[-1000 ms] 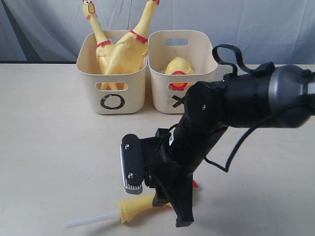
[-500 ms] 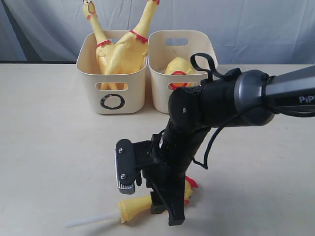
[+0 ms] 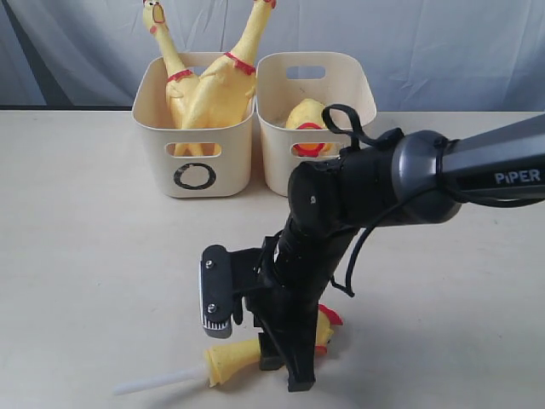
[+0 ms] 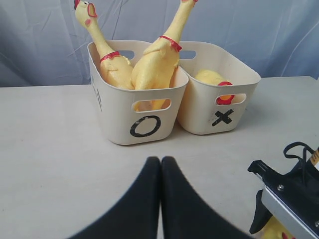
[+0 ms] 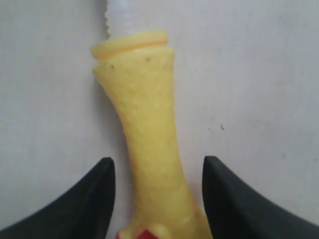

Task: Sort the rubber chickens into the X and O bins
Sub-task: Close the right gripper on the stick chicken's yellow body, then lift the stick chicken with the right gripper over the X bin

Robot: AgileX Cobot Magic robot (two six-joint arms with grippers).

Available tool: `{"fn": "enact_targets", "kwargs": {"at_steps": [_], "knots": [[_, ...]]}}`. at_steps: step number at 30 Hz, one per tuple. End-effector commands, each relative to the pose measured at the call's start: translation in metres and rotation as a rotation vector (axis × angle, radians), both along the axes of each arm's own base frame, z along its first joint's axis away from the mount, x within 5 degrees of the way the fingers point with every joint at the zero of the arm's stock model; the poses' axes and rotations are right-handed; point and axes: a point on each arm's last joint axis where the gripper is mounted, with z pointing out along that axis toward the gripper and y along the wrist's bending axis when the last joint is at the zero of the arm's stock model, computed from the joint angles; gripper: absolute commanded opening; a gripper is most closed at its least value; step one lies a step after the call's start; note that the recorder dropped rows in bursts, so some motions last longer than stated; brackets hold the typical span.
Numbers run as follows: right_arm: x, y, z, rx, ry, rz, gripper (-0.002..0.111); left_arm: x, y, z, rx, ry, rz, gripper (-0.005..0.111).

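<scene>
Two long whole rubber chickens [image 3: 217, 89] stand leaning in the cream O bin [image 3: 192, 162]. The round headless body [image 3: 308, 115] lies in the X bin [image 3: 277, 145] beside it. Near the table's front edge lies the head-and-neck piece [image 3: 230, 358], its white stick [image 3: 157, 382] pointing left. My right gripper [image 3: 285, 362] is down over this piece. In the right wrist view the right gripper [image 5: 158, 159] is open, a finger on each side of the yellow neck [image 5: 144, 124] with gaps showing. My left gripper [image 4: 160, 160] is shut on nothing, back from the O bin [image 4: 144, 124] and X bin [image 4: 219, 117].
The right arm's black body [image 3: 358, 196] hides the X mark in the exterior view. Its wrist camera block [image 3: 215, 294] hangs just above the table, left of the fingers. A blue-grey curtain [image 3: 443, 43] closes off the back behind the bins.
The right arm has swung left and come lower, bringing its open fingers down around the neck of the head-and-neck piece. The bins and the other chickens have not moved.
</scene>
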Motion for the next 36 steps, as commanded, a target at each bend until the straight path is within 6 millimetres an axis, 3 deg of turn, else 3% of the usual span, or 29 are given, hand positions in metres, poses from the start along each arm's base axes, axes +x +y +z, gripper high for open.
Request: {"fn": "enact_targets", "kwargs": {"at_steps": [1,8,11,16,22,26,31,32,36], "knots": [[0.0,0.001,-0.002,-0.006,0.002,0.006,0.05,-0.001,0.0,-0.001,-0.021,-0.007,0.004,0.0],[0.0,0.001,-0.01,-0.026,0.017,0.006,0.044,-0.001,0.0,-0.001,-0.021,-0.007,0.004,0.0],[0.001,0.0,-0.01,-0.028,0.016,0.004,0.031,-0.001,0.0,-0.001,-0.021,-0.007,0.004,0.0],[0.0,0.0,-0.01,-0.036,0.028,-0.022,0.0,-0.001,0.0,-0.001,-0.023,-0.006,0.004,0.0],[0.0,-0.001,-0.004,-0.035,0.052,-0.125,-0.001,-0.001,0.0,-0.001,-0.023,-0.006,0.004,0.0],[0.001,0.0,0.012,0.009,0.022,-0.18,-0.001,-0.001,0.0,-0.001,-0.023,-0.006,0.004,0.0],[0.01,0.003,0.052,0.184,-0.113,-0.333,-0.001,-0.001,0.0,-0.001,-0.023,-0.006,0.004,0.0],[0.016,0.005,0.068,0.284,-0.187,-0.406,-0.001,-0.001,0.0,-0.001,-0.023,-0.006,0.004,0.0],[0.03,0.007,0.097,0.494,-0.316,-0.564,-0.001,-0.001,0.0,-0.001,-0.025,-0.005,0.004,0.0]]}}
